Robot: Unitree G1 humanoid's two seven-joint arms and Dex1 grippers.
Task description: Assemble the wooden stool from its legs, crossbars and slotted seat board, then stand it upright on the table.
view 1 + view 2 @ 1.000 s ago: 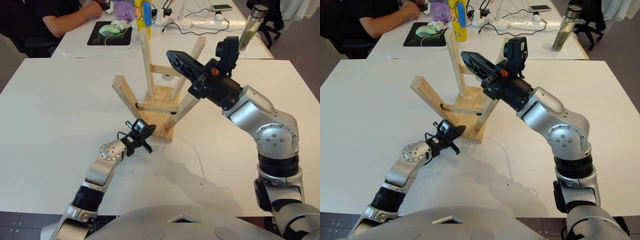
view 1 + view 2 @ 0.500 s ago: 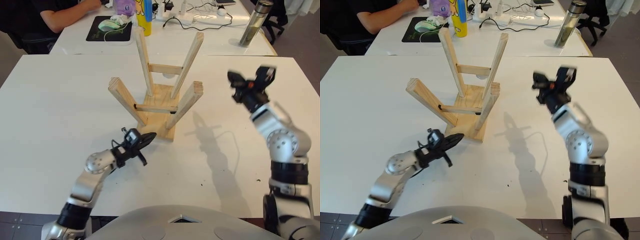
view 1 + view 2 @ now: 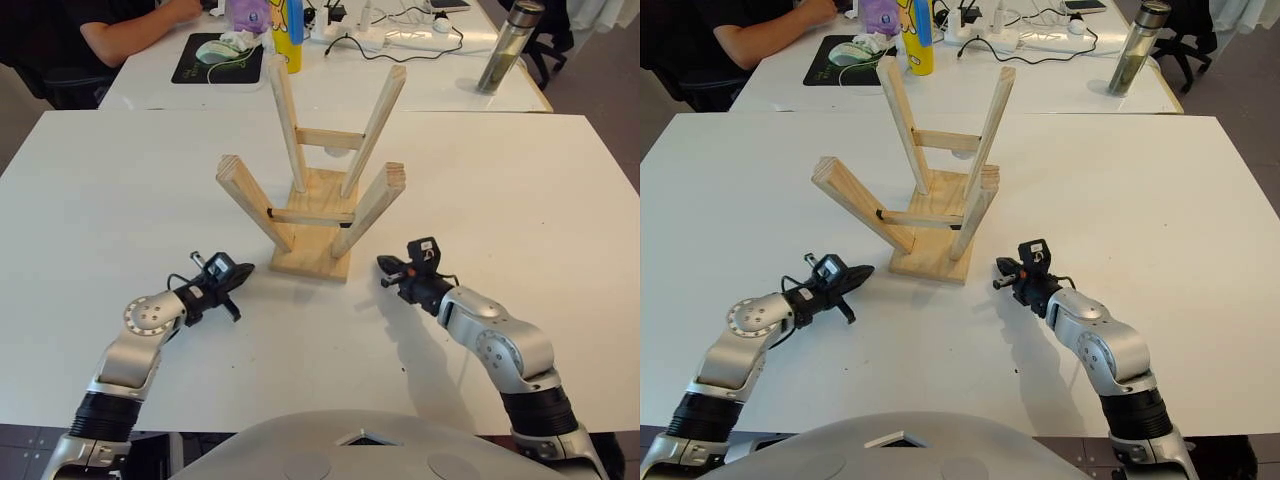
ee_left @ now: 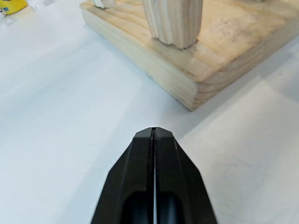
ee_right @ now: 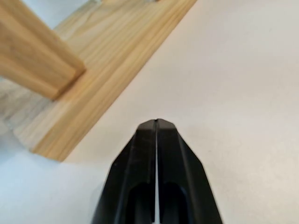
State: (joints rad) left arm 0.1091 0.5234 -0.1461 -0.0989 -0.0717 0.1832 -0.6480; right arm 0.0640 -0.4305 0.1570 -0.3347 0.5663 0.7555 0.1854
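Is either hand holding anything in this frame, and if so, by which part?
Nothing is held. The left hand and right hand are both shut on nothing, low on either side of the upside-down stool, clear of it.

The stool rests seat-down on the desk. The left pincer lies near its front left, the right pincer front right.

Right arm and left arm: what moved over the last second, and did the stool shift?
The right gripper left the legs of the upturned stool, swung out to the right, then came down low over the table, shut, beside the near right corner of the seat board. The left gripper, shut, drew back leftward from the board's near edge. The stool stayed put, seat board down, legs up.
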